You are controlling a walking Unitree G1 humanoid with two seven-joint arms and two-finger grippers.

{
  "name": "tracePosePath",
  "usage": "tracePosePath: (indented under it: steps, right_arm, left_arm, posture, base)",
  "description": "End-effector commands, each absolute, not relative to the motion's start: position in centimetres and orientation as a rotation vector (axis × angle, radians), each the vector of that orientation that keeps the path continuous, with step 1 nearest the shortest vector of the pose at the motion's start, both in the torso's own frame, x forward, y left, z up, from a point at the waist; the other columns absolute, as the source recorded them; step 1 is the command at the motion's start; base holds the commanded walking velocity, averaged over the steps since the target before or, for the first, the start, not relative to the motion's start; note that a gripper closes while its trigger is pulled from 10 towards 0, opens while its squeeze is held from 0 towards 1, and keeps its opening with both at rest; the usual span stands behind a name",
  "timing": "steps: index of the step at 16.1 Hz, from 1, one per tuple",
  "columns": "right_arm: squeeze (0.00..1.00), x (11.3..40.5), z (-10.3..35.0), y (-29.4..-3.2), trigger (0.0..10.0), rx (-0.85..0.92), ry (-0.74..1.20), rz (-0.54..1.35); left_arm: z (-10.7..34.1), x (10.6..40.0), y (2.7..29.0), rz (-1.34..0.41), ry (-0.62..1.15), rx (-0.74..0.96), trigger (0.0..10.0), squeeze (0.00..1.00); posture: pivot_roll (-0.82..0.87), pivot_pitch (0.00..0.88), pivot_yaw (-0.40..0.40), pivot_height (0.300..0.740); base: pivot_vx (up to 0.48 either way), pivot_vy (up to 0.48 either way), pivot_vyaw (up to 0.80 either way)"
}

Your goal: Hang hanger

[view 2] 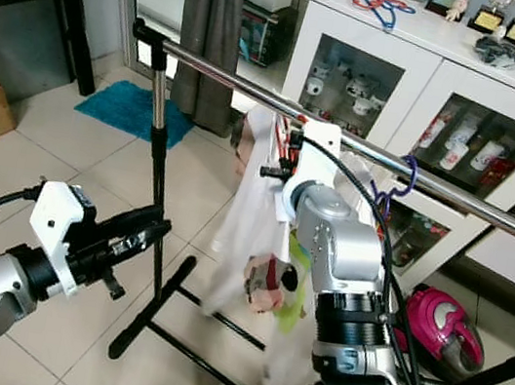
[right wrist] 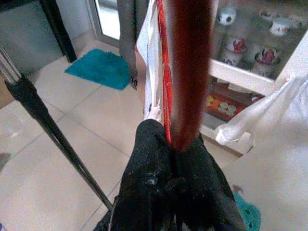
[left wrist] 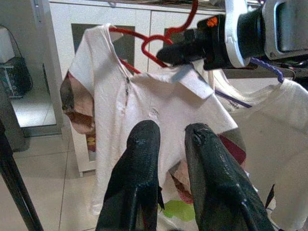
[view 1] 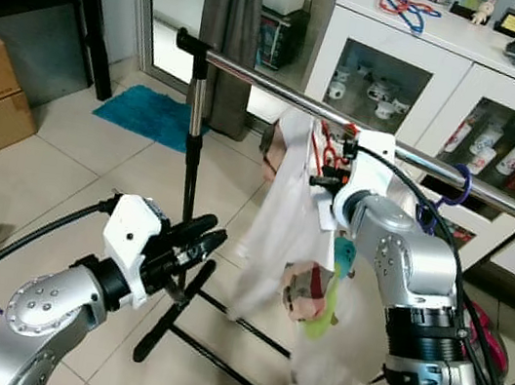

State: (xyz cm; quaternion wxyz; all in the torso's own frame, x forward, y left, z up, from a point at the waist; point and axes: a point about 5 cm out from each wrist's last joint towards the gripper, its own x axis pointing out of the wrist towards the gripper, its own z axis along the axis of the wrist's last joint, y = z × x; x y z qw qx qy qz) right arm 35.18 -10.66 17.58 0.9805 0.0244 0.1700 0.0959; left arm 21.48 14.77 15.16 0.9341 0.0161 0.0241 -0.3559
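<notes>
right arm [view 1: 403,266] raised, fingers [right wrist: 159,192] pinched together | left gripper [view 1: 205,241] low, fingers parted

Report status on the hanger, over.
Right gripper shut on red wire hanger carrying white shirt, up at steel rail. Left gripper open, idle. Purple hanger alongside.

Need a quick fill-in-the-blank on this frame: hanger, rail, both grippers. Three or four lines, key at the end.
1. The right gripper is shut on a hanger whose colour is ____.
2. The garment on that hanger is mostly ____.
3. The left gripper holds ____ between its fingers.
4. Farther along the metal rail, a second hanger's hook is coloured ____.

Missing words: red; white; nothing; purple
</notes>
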Motion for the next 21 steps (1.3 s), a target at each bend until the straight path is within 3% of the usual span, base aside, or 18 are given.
tracePosePath:
  steps: [1,9,21]
  right_arm:
    - [0.00,35.7,18.9,-11.2,10.0,0.065,0.287,0.162]
    - [0.00,38.4,17.9,-12.2,10.0,0.064,0.388,0.101]
    - [0.00,38.9,17.2,-12.5,10.0,0.042,0.448,0.121]
  left_arm:
    - [15.5,21.3,14.4,-0.754,0.040,0.038,10.0,0.00]
    - [15.4,21.3,14.3,-0.780,0.054,0.034,10.0,0.00]
    - [15.1,21.0,14.0,-0.808,0.084,0.034,10.0,0.00]
  posture:
    - [0.16,0.015,-0.074,0.740]
    - [0.16,0.010,-0.069,0.740]
    - [0.16,0.019,-0.067,0.740]
  base:
    - [0.000,0.000,0.00]
    - [0.000,0.000,0.00]
    - [0.000,0.000,0.00]
